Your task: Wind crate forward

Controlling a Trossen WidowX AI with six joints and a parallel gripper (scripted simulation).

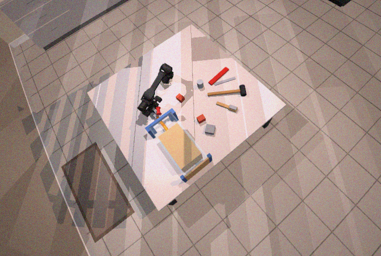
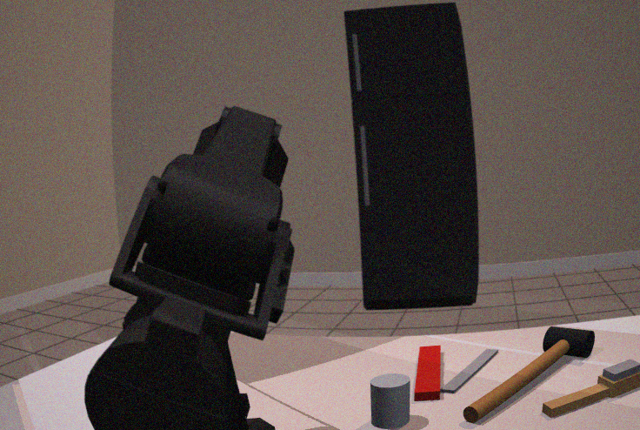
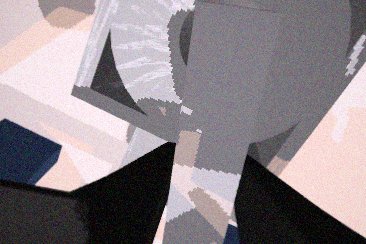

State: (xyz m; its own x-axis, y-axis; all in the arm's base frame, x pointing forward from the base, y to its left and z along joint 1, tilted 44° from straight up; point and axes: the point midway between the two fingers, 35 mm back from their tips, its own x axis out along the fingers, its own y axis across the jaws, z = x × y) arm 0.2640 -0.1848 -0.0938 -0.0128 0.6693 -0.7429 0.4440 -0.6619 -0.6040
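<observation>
My gripper (image 1: 151, 109) (image 3: 205, 158) is shut on a flat grey bar, the winch handle (image 3: 225, 85), which lies across the pale round face of the winch (image 3: 145, 45). The key and the hole are hidden, so I cannot tell how the key sits. In the top view a red part (image 1: 158, 110) shows beside the hand. An orange strap (image 1: 163, 125) runs under the blue frame (image 1: 160, 119) to the tan crate (image 1: 179, 145). The crate looks flat inside the clear cubby (image 1: 170, 160), with a gap between its front and the frame. The exterior view shows only the arm's back.
Orange-red blocks (image 1: 180, 97) (image 1: 201, 118) and a grey block (image 1: 209, 129) lie beside the rack. A grey cylinder (image 1: 200, 83) (image 2: 390, 400), red bar (image 1: 218, 75) (image 2: 428, 371), grey strip (image 1: 224, 81) (image 2: 470, 370), mallet (image 1: 224, 92) (image 2: 517, 379) and brush-like tool (image 1: 224, 105) (image 2: 576, 399) lie farther off.
</observation>
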